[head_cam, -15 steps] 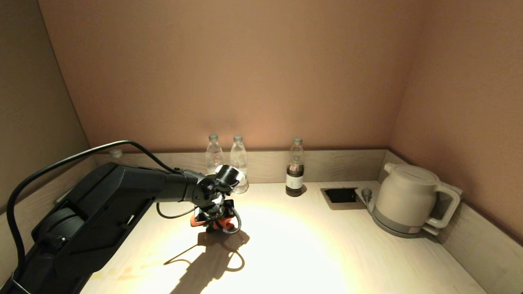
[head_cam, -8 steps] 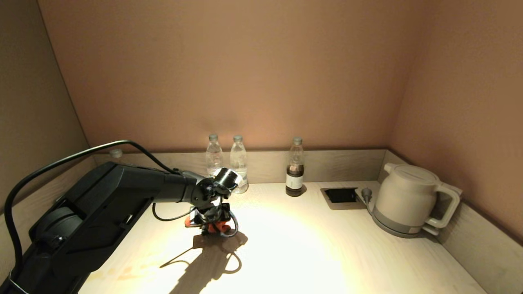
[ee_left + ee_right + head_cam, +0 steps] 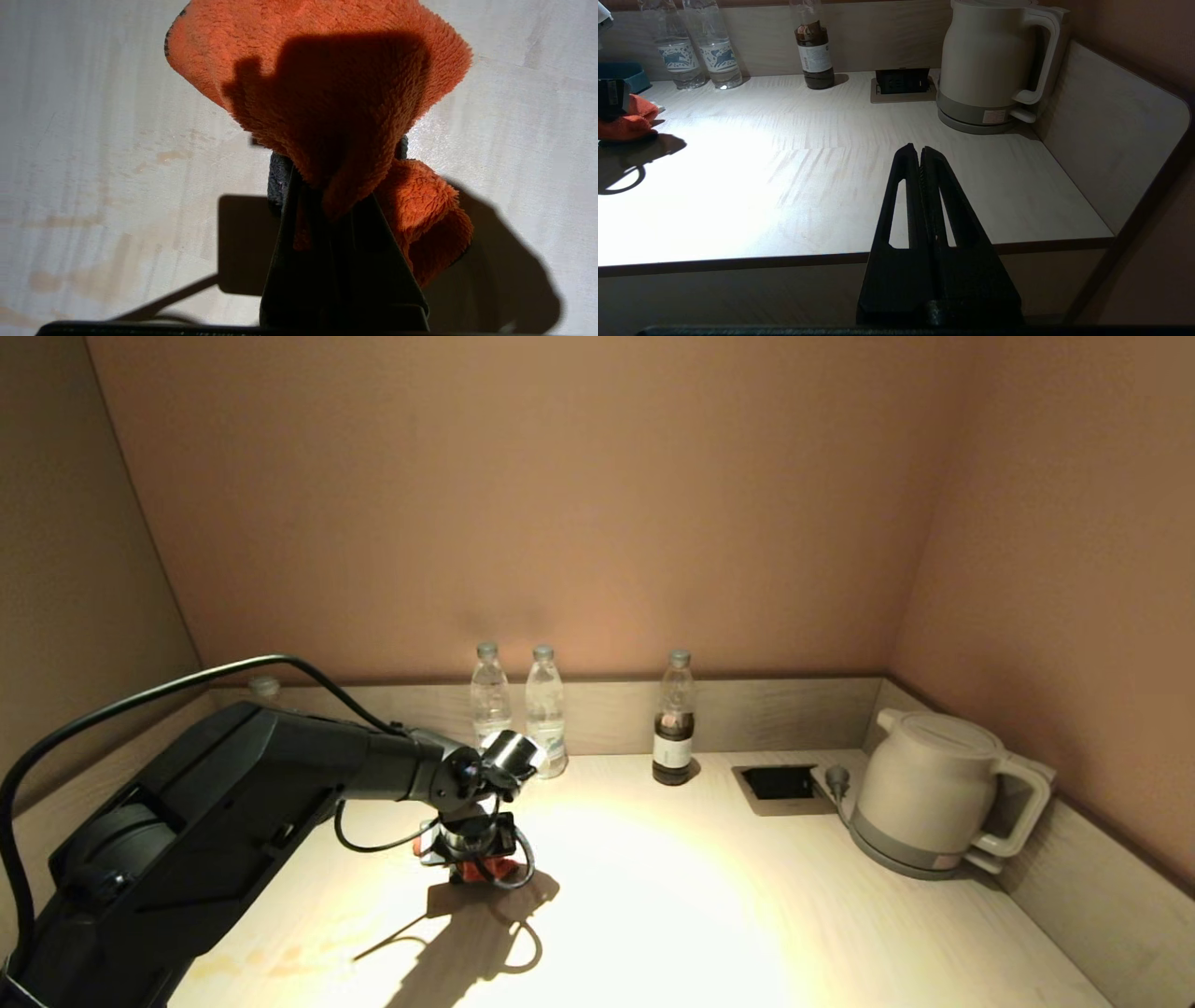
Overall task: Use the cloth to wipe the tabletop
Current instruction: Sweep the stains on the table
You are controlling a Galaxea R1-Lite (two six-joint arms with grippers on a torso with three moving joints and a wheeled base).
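With the left gripper (image 3: 341, 186) clamped on the orange cloth (image 3: 327, 93), press it flat and sweep over the faint, probably stained patches on the tabletop (image 3: 93, 140).

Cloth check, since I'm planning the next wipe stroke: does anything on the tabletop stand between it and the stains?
Nothing visible does. The left gripper is clamped on the cloth, which is held above the tabletop. The brownish stains lie on bare wood right beside it. The water bottles stand behind, against the back edge.

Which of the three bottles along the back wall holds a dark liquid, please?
The bottle with the white label, standing apart to the right, nearer the kettle. Its lower part is dark brown, while the two clear bottles on the left stand together and look colourless.
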